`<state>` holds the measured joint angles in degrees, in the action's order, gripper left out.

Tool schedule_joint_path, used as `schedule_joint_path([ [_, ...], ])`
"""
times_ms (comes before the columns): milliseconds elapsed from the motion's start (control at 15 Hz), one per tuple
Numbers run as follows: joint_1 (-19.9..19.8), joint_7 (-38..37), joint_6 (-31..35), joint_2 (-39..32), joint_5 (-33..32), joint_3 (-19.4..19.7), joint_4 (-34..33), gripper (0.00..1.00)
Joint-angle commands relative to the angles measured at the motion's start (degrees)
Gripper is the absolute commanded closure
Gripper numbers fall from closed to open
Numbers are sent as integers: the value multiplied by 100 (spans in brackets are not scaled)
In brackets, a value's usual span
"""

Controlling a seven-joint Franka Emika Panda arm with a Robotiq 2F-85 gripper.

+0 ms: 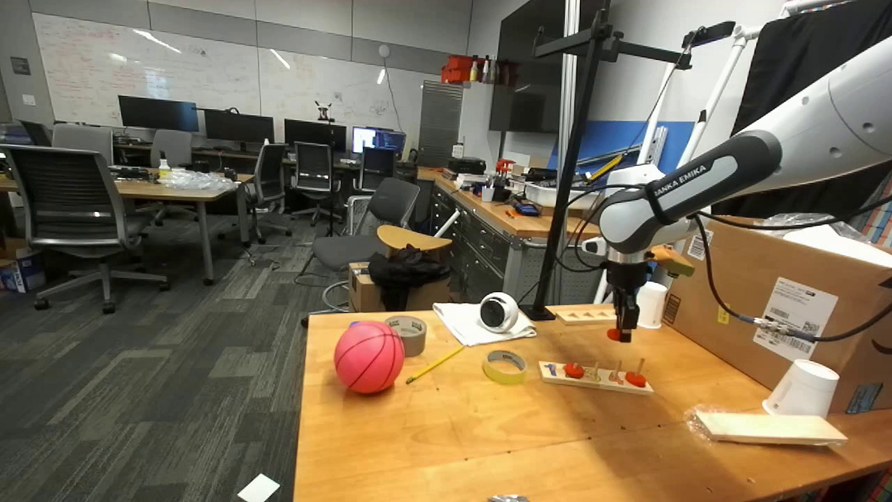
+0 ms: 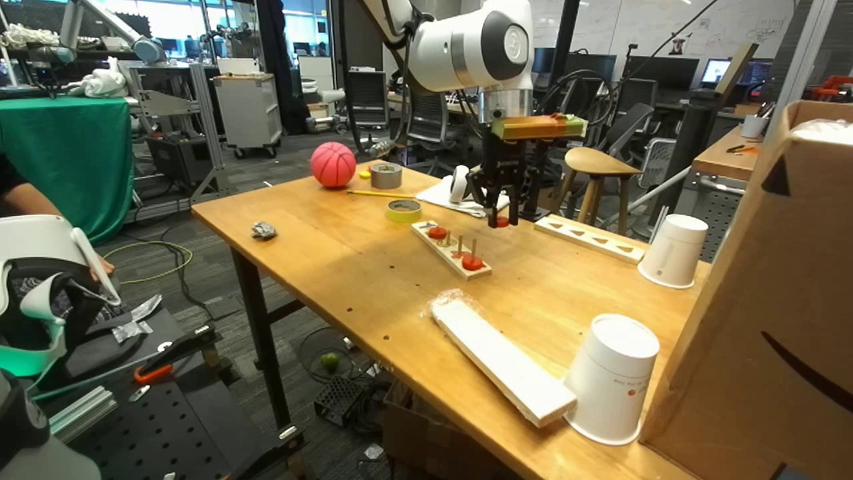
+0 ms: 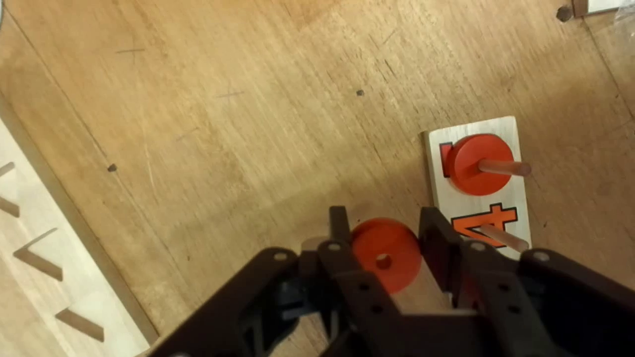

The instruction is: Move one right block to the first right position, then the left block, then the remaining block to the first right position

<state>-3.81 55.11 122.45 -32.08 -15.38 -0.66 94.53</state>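
Observation:
My gripper (image 3: 384,214) is shut on a red round block (image 3: 389,258), which has a hole through its middle and touches both pads. In both exterior views this block (image 2: 502,221) sits at the fingertips, above the table beside a pale peg board (image 1: 599,383). On the board, one red block (image 1: 635,378) rests around the end peg nearest the wrapped piece. A second red block (image 2: 437,232) lies nearer the opposite end, marked by a blue figure. Bare pegs stand between the two. The wrist view shows only one end of the board, with an orange 4 (image 3: 488,218) by a bare peg.
A strip with triangular cutouts (image 2: 590,240) lies behind the gripper, with a paper cup (image 1: 651,305) near it. A large cardboard box (image 1: 739,279), another cup (image 1: 801,389) and a plastic-wrapped wooden piece (image 2: 503,363) stand nearby. Yellow tape (image 1: 505,367) lies past the board's end.

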Motion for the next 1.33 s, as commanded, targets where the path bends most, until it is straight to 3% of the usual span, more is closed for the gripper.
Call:
schedule_joint_path([
  [0,-81,-47,167,483,-46,14,615,76],
  [400,-127,-61,448,951,-57,10,1344,76],
  [800,-84,-215,325,1283,-28,21,1776,76],
  [1267,-59,-198,313,1120,34,-61,1641,76],
])
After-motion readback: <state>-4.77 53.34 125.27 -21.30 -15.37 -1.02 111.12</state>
